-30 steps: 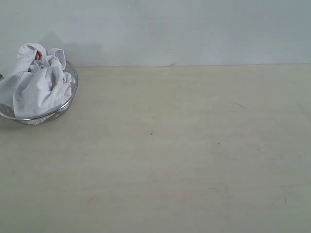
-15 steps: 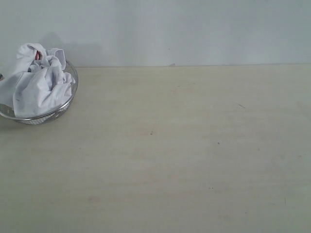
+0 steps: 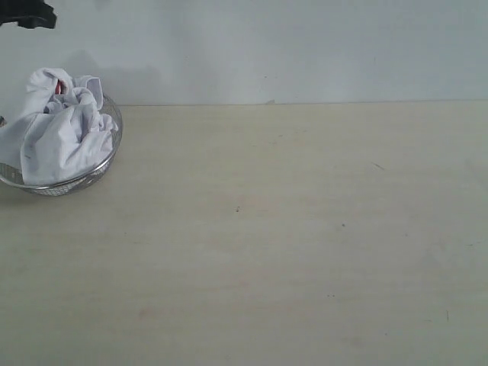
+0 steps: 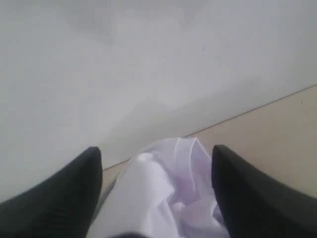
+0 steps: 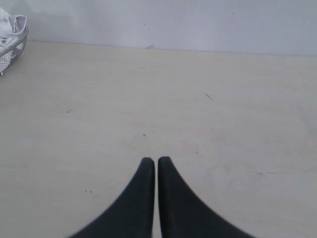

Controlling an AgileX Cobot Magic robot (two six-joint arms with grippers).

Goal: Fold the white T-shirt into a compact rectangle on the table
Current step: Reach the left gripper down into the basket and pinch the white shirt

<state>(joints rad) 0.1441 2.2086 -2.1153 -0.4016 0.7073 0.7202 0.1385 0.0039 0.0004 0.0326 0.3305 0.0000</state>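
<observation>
Left claw (image 4: 156, 148) spread, white T-shirt (image 3: 57, 137) — crumpled

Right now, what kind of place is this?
Probably a robot test bench: a beige table by a plain wall, a crumpled white T-shirt in a wire basket, and the black left end effector above it.

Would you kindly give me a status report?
Left gripper jaws open above white T-shirt. Right gripper jaws shut over table. Shirt crumpled in wire basket, unfolded.
</observation>
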